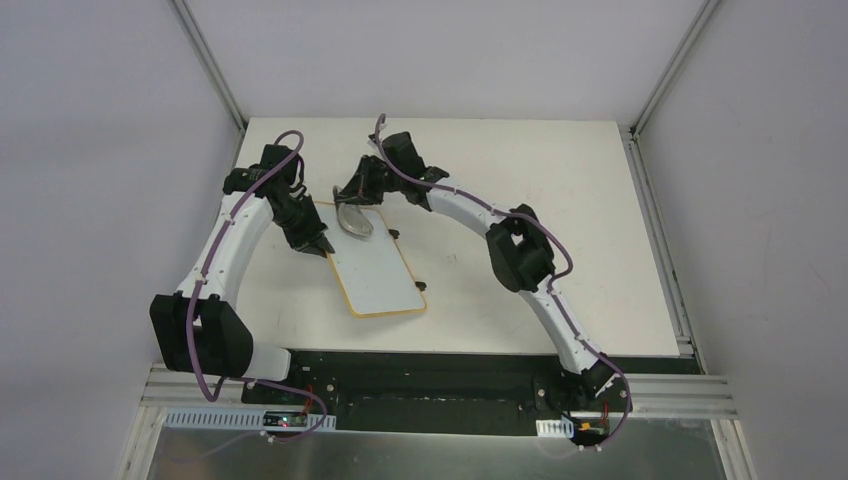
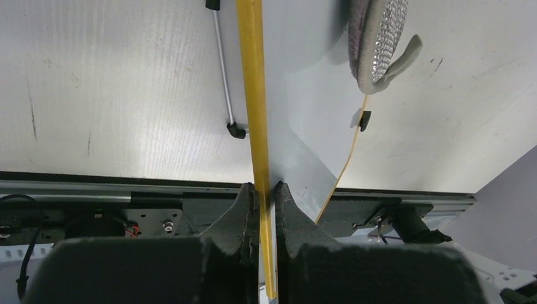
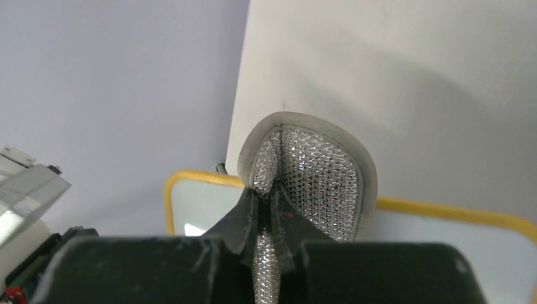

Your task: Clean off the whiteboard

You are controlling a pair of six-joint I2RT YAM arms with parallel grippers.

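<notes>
The whiteboard, white with a tan rim and small black feet, lies on the table, its face blank. My left gripper is shut on its left rim; the left wrist view shows the yellow rim between the fingers, at my left gripper. My right gripper is shut on a grey sponge pad with a silver mesh face, held at the board's far end. In the right wrist view my right gripper pinches the pad above the board's rim. The pad also shows in the left wrist view.
The white table runs between grey walls with a metal rail at each back corner. A black base plate lies at the near edge under both arms. A metal leg with black feet sticks out from the board.
</notes>
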